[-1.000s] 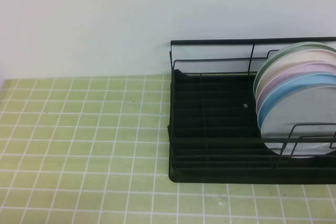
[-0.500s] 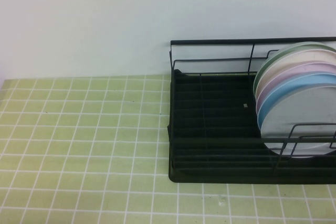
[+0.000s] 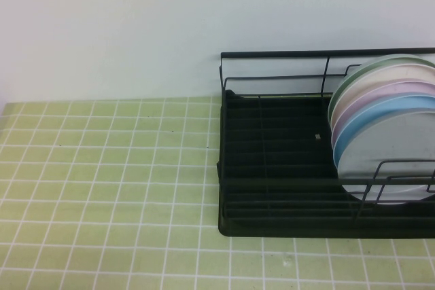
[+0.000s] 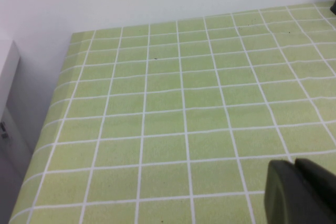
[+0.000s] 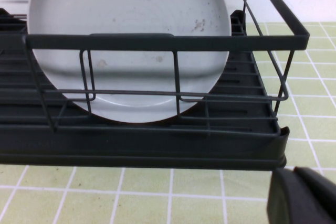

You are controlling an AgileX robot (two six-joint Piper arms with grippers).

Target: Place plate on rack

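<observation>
In the high view I see neither arm. The black dish rack [image 3: 272, 54] sits at the right of the green tiled table [image 3: 102, 168], and five plates stand on edge in it. The grey plate [image 3: 387, 157] is frontmost, with the blue plate [image 3: 380, 110] just behind it. No plate lies loose on the table, so I judge the placing done. In the left wrist view, the left gripper [image 4: 293, 169] hangs clenched and empty over bare tiles, well apart from the rack. In the right wrist view, the right gripper [image 5: 293, 174] is pinched closed on nothing, low in front of the rack's front rail [image 5: 131, 42], and the grey plate [image 5: 131, 14] stands upright behind it. That plate looks stiff, smooth and probably light. I'd expect a slippery rim, and I'd pinch its upper edge, clear of the wires.
</observation>
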